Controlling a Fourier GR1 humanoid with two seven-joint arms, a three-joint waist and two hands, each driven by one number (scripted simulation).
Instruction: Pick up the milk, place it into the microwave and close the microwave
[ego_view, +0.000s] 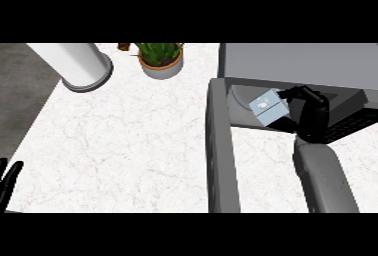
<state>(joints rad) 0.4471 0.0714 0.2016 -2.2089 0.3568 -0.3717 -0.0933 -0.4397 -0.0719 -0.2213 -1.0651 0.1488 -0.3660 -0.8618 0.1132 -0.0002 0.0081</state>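
A white marble counter (133, 145) fills the view, with dark floor (18, 95) at 9 o'clock. At 2 o'clock the microwave (295, 60) has its door (221, 150) open. The milk (267, 107) is in its opening, with the right hand (304, 97) curled round it. A potted plant (160, 59) stands at 12 and a white cylinder (77, 62) at 11. The left hand (12, 176) rests open at 8.

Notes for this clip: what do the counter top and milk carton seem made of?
The counter top: likely marble or marble-look stone, white with faint veins, little gloss. The milk carton: probably coated paperboard, judging by flat pale-blue faces and crisp edges.
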